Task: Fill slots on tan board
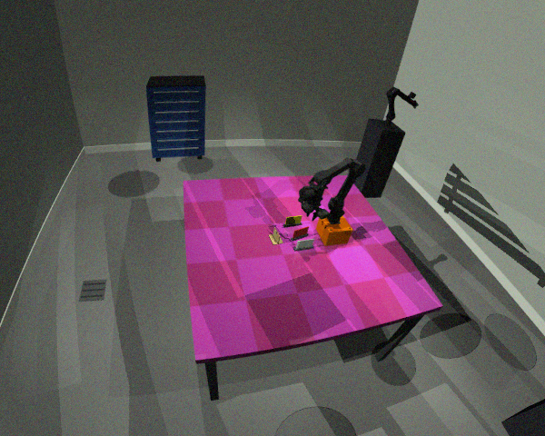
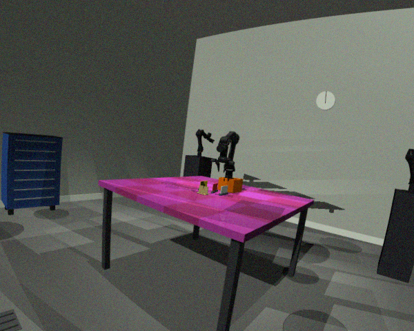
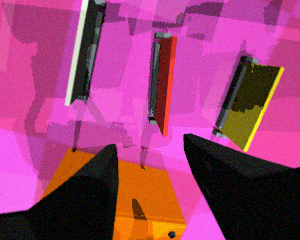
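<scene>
Hovers with gripper (image 1: 312, 215) (image 2: 221, 168) (image 3: 150, 146) released, grasping nothing. Leaves red board (image 1: 301, 232) (image 2: 214, 187) (image 3: 167, 82) upright in its holder (image 1: 299, 237) (image 2: 214, 192) (image 3: 153, 85) (likely for easy pinching).

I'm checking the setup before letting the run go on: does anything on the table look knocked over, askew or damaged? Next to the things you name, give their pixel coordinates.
Nothing stands out. The white board (image 1: 304, 243) (image 2: 223, 189) (image 3: 76, 55), red board (image 1: 301, 232) (image 2: 214, 187) (image 3: 167, 82) and yellow board (image 1: 293, 220) (image 3: 250, 107) stand in their holders, and the tan board (image 1: 275, 235) (image 2: 203, 188) is standing. Fine damage would be too small to tell.

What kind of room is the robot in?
Probably a robot lab or workshop: a black robot arm stands at a pink table, and there's a tall blue drawer cabinet.
</scene>
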Controlling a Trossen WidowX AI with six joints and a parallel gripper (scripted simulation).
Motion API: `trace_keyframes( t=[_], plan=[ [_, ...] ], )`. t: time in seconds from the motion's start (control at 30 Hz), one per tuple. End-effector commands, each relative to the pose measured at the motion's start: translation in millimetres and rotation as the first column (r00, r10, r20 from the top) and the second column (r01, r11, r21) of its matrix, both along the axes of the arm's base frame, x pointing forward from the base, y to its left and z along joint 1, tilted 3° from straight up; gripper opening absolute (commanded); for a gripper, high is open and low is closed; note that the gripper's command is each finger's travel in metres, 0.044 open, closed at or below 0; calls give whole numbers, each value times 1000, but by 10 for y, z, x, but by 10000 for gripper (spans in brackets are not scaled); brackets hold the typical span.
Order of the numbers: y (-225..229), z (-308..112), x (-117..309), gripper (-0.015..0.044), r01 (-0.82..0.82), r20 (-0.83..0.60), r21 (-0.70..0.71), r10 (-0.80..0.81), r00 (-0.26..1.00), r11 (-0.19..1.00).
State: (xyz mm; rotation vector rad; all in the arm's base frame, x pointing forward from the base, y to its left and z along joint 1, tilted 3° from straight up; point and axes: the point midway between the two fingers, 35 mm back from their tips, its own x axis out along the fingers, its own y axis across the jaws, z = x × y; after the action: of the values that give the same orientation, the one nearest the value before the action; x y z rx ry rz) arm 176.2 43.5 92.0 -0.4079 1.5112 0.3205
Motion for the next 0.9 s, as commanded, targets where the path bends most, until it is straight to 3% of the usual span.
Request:
trace_keyframes(
  t=[0.0, 0.2, 0.4, 0.87],
  plan=[
    [-181, 38, -17, 183, 128, -16, -1, -128, 992, 992],
    [-242, 24, -23, 183, 167, -21, -3, -167, 986, 986],
    [-336, -601, 13, 183, 167, -21, -4, -167, 986, 986],
    [-375, -790, -10, 183, 167, -21, -4, -167, 986, 986]
  ],
)
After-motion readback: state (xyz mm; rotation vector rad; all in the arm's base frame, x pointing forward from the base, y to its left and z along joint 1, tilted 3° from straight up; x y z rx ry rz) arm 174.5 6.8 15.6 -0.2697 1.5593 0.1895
